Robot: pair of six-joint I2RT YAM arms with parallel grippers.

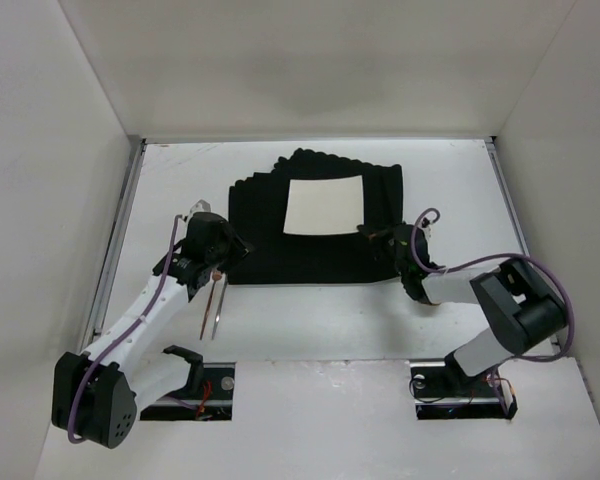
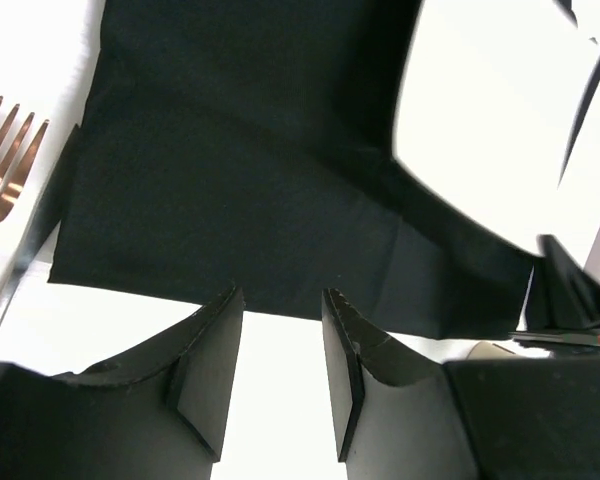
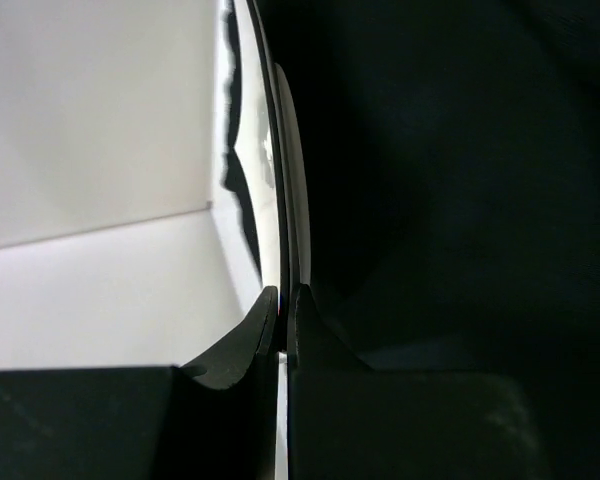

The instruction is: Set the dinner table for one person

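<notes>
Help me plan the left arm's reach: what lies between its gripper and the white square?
Only bare black placemat lies between the left gripper and the white square; the left wrist view shows it.

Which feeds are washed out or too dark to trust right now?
Left wrist: the flat white square piece above the black cloth placemat is blown out, textureless. Right wrist: mostly black, close-up and blurred. Top external: evenly lit, sharp.

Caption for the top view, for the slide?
Left gripper open near the copper fork; right gripper pinching the white square's edge, holding it above the black placemat.
</notes>
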